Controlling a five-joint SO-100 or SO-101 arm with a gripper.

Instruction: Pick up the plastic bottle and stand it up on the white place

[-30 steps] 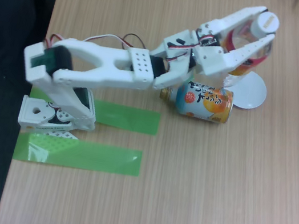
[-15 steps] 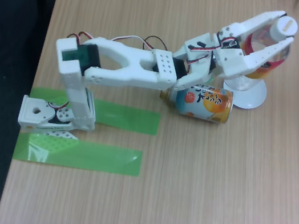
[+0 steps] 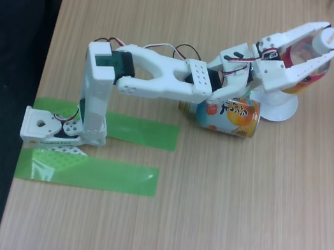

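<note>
arm reaches farther out than a second ago, gripper (image 3: pixel 326 48) clamped on the plastic bottle (image 3: pixel 308 56), carrying it past the white dish (image 3: pixel 280 107), overshooting it.

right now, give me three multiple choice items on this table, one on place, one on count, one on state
1. Where does the can lie?
A. under the arm, beside the dish
B. on the green tape
C. off the table

2. How many green tape strips lie by the arm's base?
A. one
B. two
C. four

3. What is the hand doing?
A. open over the can
B. shut on the bottle
C. resting flat on the table

Answers:
1. A, the can lies on its side just left of the dish, below the arm.
2. B, one strip sits above another by the base.
3. B, both fingers flank the bottle, its white cap at the tips, above the dish.
</note>
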